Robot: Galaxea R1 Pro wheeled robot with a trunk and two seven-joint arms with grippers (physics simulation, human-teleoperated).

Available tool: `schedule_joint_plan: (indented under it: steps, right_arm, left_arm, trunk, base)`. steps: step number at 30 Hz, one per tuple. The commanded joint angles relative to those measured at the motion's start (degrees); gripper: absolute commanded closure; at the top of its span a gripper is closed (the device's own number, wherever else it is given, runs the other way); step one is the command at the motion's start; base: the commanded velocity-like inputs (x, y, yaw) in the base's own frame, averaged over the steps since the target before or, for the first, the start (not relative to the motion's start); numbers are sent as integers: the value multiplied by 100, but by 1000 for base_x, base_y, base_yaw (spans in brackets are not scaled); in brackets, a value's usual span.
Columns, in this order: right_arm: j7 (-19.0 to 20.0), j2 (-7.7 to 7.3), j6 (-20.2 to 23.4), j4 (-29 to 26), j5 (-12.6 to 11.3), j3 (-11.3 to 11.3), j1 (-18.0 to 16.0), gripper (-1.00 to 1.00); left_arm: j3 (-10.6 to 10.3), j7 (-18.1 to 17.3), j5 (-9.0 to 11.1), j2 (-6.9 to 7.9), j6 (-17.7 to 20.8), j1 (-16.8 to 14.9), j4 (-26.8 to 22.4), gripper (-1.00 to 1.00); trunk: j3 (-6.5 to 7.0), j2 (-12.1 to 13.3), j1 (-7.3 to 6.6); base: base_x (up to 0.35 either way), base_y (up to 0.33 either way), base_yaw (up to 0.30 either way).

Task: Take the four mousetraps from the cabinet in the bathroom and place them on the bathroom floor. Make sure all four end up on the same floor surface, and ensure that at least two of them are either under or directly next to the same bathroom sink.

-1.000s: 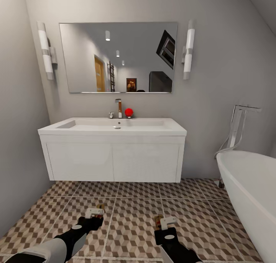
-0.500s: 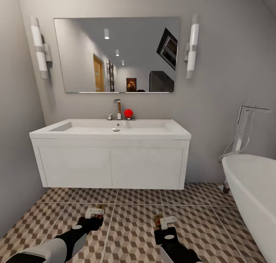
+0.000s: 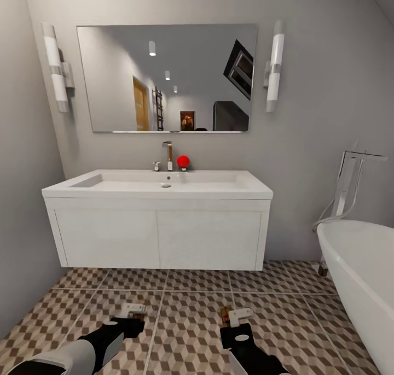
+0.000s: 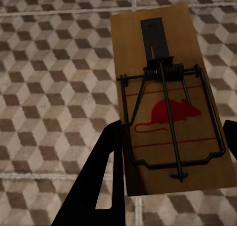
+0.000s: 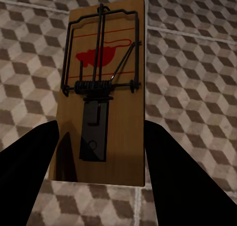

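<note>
- Left claw (image 3: 133,311): black fingers with pale tips, low over the bathroom floor (image 3: 191,309). In the left wrist view one dark finger (image 4: 106,171) lies beside a mousetrap (image 4: 170,100); the opposite finger shows only at the frame edge, against the board. The board is still gripped.
- Left mousetrap: flat rectangular tan wood board, dark wire spring bar and coil, red mouse print, dark metal tab.
- Right claw (image 3: 232,316): clenched on second mousetrap (image 5: 102,87); broad black fingers (image 5: 180,176) flank both long edges of the board. Tan edge of this trap (image 3: 225,314) shows at the claw in the head view.
- Bathroom floor: large square tiles, brown-beige-white cube pattern, pale grout lines.
- Sink (image 3: 164,181): long shallow white rectangular basin on a white wall-hung vanity (image 3: 158,233), chrome faucet (image 3: 167,155), small red ball (image 3: 183,160) beside it. Both claws stand before it, over the floor.
- Mirror (image 3: 167,77): wide, rectangular, between two tubular wall lamps.
- Bathtub (image 3: 358,276): white, curved, at right.
</note>
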Motion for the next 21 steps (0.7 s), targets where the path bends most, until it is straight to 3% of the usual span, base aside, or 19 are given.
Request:
schedule_joint_plan:
  steps: [1,4,10,21]
  right_arm:
    - [-44,-2,31,-10,-48,51,-4,100]
    - [-44,2,26,-7,-48,55,-4,100]
    - [-39,-4,24,-17,-48,56,-4,100]
    - [-36,-23,31,-35,-48,41,-4,100]
  left_arm:
    - [-49,37,49,2,21,-1,-7,100]
    - [-49,54,39,0,-23,0,-7,100]
    - [-55,57,20,-13,-534,6,29,100]
    - [-50,67,42,-165,-601,7,37,100]
  trunk:
    - [-6,-3,-1]
    - [-6,-3,-1]
    - [-6,-3,-1]
    - [-6,-3,-1]
  base:
    - [0,0,0]
    - [0,0,0]
    - [0,0,0]
    - [0,0,0]
